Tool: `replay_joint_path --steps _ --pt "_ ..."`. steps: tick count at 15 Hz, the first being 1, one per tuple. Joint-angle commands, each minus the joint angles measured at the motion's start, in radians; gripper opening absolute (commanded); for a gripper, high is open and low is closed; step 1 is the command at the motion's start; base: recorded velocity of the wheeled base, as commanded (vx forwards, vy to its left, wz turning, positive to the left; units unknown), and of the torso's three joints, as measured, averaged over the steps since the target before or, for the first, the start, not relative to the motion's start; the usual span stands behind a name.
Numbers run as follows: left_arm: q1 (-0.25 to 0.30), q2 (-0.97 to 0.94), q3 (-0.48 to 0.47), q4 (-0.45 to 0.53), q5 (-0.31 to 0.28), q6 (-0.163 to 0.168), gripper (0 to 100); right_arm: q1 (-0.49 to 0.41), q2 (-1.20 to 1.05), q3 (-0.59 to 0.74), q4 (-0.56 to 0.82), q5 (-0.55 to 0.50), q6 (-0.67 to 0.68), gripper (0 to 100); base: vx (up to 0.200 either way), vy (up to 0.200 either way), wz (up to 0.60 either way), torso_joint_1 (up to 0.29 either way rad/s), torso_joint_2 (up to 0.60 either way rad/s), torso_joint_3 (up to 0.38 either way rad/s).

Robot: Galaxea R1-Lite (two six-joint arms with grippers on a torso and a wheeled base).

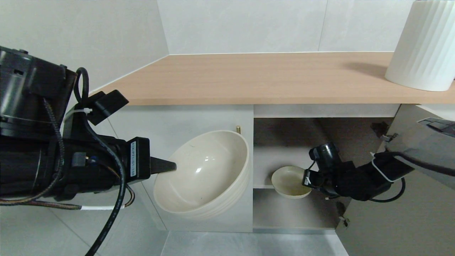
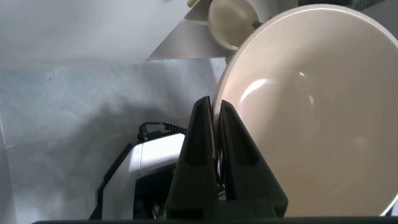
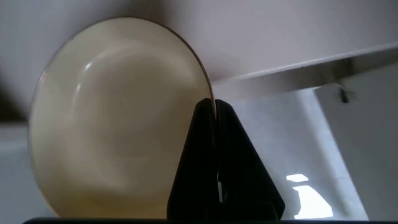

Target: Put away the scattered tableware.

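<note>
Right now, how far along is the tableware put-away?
Done: the open door exposes the cabinet. In hand: right pincer grips the small bowl by its rim inside, at the shelf; left pincer holds the large bowl outside, before the closed door. Remaining: release both bowls; nothing looks stowed yet.

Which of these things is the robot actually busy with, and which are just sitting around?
In the job: large bowl in the left gripper; small bowl in the right gripper; open cabinet.
Just there: ribbed white container on the countertop.
</note>
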Motion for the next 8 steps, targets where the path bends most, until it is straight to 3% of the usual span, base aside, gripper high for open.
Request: replay_joint_path --steps 1,8 --pt "-0.007 0.008 0.003 -0.001 0.001 0.000 0 -0.019 0.064 -0.008 -0.006 -0.003 0.001 0 0.000 0.000 0.00 0.000 0.00 0.000" --pt "-0.008 0.016 0.003 -0.001 0.001 0.000 0 -0.080 0.148 -0.118 -0.048 -0.078 0.028 0 0.000 0.000 0.00 0.000 0.00 0.000"
